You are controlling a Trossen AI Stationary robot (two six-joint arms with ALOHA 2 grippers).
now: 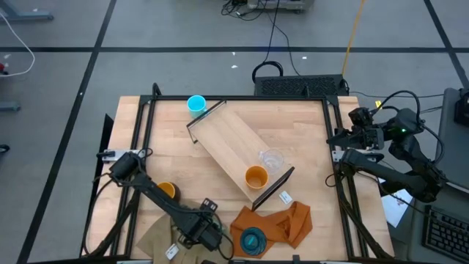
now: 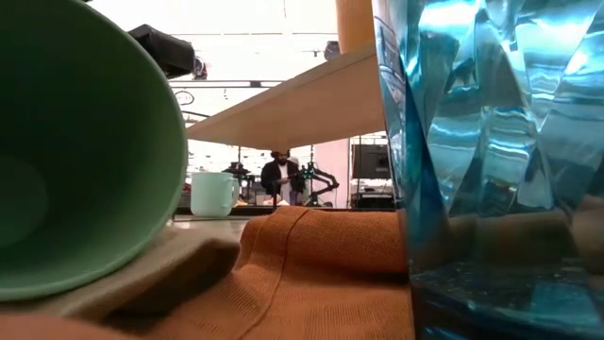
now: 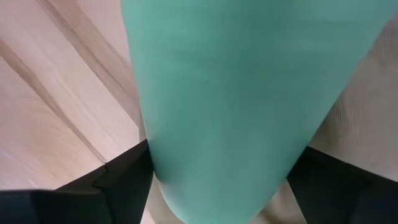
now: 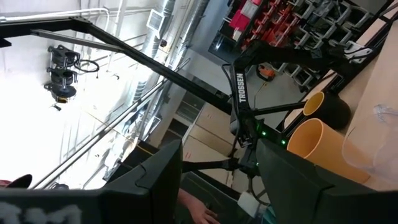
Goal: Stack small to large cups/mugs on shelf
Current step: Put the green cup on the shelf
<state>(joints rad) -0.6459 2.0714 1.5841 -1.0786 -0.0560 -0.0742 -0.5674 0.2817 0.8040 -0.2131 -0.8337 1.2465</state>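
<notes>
The green cup (image 2: 75, 161) lies on its side on the tan cloth (image 2: 179, 255) near the table's front edge. My left gripper (image 1: 207, 232) stands over it, pointing down, shut on it (image 3: 217, 186). The shelf (image 1: 234, 143) lies slantwise mid-table on its wire brackets. It carries the orange cup (image 1: 256, 177) and the clear tumbler (image 1: 272, 158) near its right end. The light-blue mug (image 1: 196, 105) stands at the far edge and the dark mug (image 1: 167, 191) at the left. The ribbed teal cup (image 1: 252, 240) stands on the orange cloth. My right gripper (image 4: 217, 180) waits open, raised at the table's right edge. My left gripper pinches the green cup's side wall (image 3: 158, 165) between its two fingers, one finger (image 3: 124, 177) on each side of the round body. The fingers come from above, pointing down, and lie across the cup. The cup lies on its side on the tan cloth.
The orange cloth (image 1: 287, 222) lies bunched at the front right, and the tan cloth (image 1: 155, 238) lies at the front left. A small white card (image 1: 284, 196) lies by the shelf's right bracket. A person (image 2: 278, 175) stands far off in the room.
</notes>
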